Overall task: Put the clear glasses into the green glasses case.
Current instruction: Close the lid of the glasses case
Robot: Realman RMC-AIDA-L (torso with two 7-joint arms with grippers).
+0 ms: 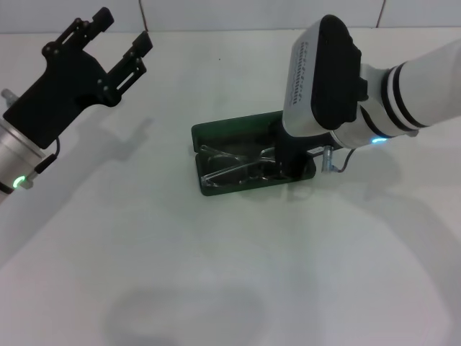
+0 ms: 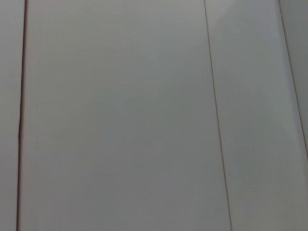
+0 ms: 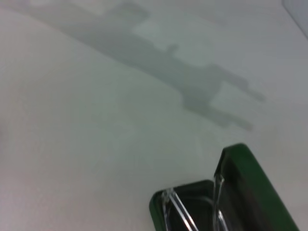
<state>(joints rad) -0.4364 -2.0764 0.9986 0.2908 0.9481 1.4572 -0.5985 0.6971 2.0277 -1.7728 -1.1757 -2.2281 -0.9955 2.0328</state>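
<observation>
The green glasses case (image 1: 252,155) is lying open near the centre of the white tabletop (image 1: 216,274), its lid standing up along the twelve o'clock edge. The clear glasses (image 1: 234,164) are resting inside the tray, their thin arms reaching toward the nine o'clock end; the right wrist view is showing those arms (image 3: 175,211) lying within the rounded corner of the case.

The right end effector (image 1: 292,162) is reaching down into the three o'clock end of the case, hidden beneath the wrist housing, so I cannot tell whether it is gripping the frame or spread apart. The left end effector (image 1: 119,50) is hovering high at about ten o'clock, well apart from the case, with its fingers set wide and holding nothing.

The placement is looking nearly complete. The likely risk lies in the withdrawal: if the fingers are catching a lens or hinge as the arm rises, the glasses could be dragged back out or tipped over the rim. A sideways pull could also slide the light case across the smooth tabletop, or knock the lid.
</observation>
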